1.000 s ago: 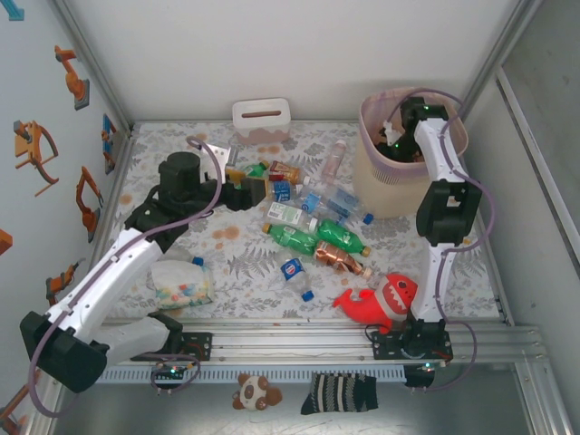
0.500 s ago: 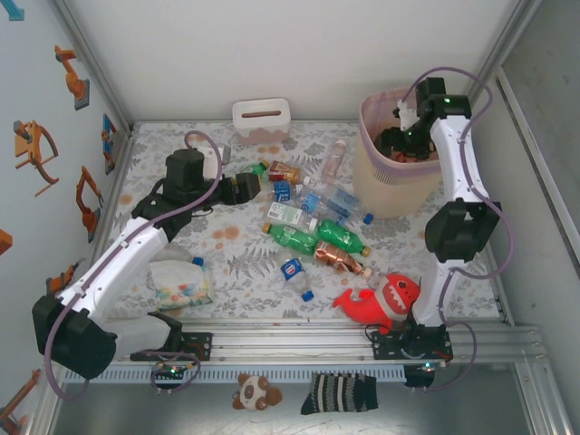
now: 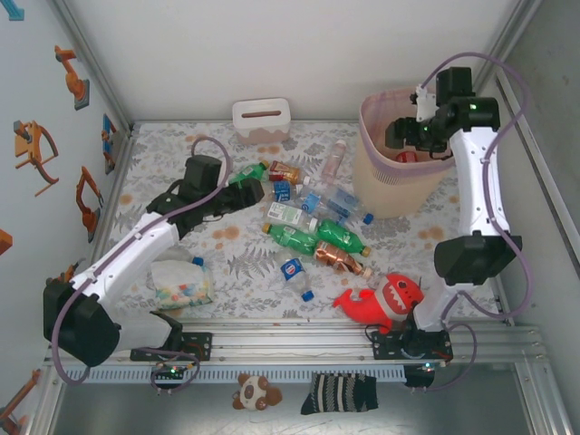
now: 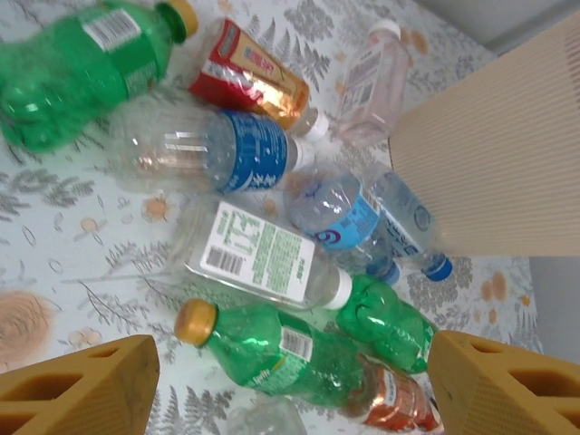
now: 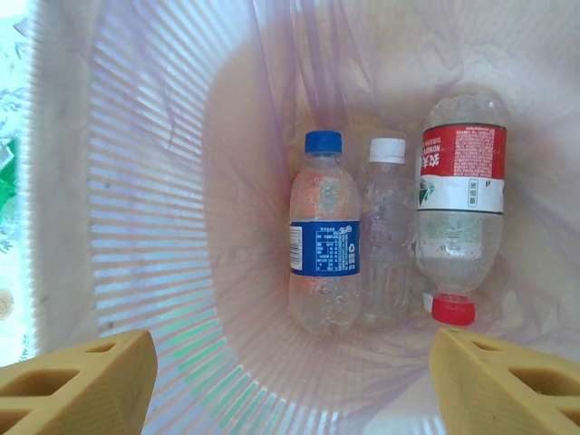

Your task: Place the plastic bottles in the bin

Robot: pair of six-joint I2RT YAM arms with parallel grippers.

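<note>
Several plastic bottles (image 3: 308, 213) lie in a heap on the leaf-patterned table, left of the bin (image 3: 381, 186). My left gripper (image 3: 256, 191) hovers open at the heap's left edge. In the left wrist view my left gripper (image 4: 290, 390) has nothing between its orange fingers; below it lie a green bottle with a yellow cap (image 4: 272, 349), a clear white-labelled bottle (image 4: 263, 258) and a copper one (image 4: 390, 403). My right gripper (image 3: 405, 136) is open over the bin. Looking down past the open right gripper (image 5: 290, 381), three bottles (image 5: 324, 236) lie on the pink-lined bottom of the bin (image 5: 136, 181).
A white box with a slot (image 3: 261, 118) stands at the back. A clear bag of pastel bits (image 3: 179, 281) lies at the front left and a red plush shark (image 3: 381, 299) at the front right. Enclosure walls are close behind and right of the bin.
The right arm has risen and swung right, lifting its gripper out of the bin. The left gripper has moved down, closer to the heap of bottles.
</note>
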